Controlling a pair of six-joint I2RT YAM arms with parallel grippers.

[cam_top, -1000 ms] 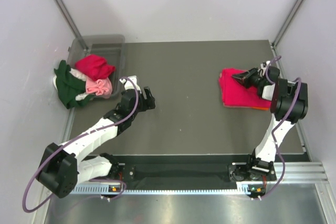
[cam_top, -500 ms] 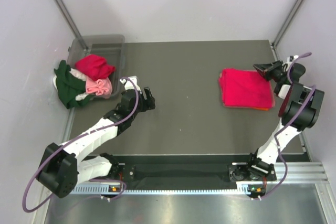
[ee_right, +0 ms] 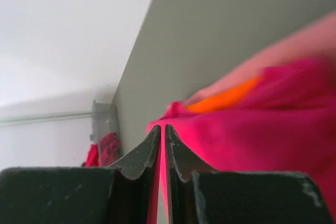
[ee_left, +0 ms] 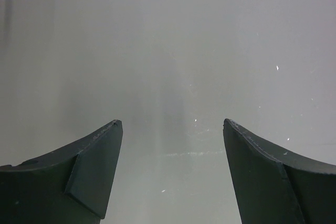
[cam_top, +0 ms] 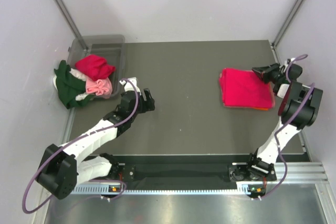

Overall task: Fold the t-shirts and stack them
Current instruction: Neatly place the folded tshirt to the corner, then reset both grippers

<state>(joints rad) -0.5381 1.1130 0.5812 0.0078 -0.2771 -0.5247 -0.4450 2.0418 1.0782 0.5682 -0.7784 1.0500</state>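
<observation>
A folded crimson t-shirt tops a stack at the table's right, and an orange edge peeks out beneath it. In the right wrist view the crimson cloth lies over orange and salmon pink layers. My right gripper hovers at the stack's far right corner, shut with nothing in it. Unfolded crimson, pale pink, cream and dark green t-shirts are heaped at the left. My left gripper is open over bare table.
A clear grey plastic bin stands at the back left, with the heap spilling over its near rim and the table's left edge. Grey table stretches between the heap and the stack. White walls close in on three sides.
My right gripper left the top of the crimson stack and swung out to its far right corner. The left arm has hardly moved.
</observation>
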